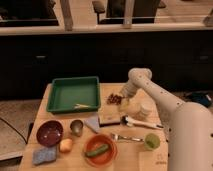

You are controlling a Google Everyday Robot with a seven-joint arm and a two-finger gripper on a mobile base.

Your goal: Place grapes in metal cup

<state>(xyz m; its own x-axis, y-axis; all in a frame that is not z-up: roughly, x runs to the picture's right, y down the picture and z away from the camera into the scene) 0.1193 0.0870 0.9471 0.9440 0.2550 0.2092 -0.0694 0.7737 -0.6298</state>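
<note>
The white arm's gripper [123, 99] hangs just beside the small reddish-brown grapes [114, 99] on the wooden tabletop [130, 155] — well apart from the shiny round metal cup [76, 127], left of centre.

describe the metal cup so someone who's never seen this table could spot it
Start at the green tray; below its front edge, right of the maroon bowl, stands the metal cup. It is shiny silver-grey. The gripper hovers far right, by the grapes.
</note>
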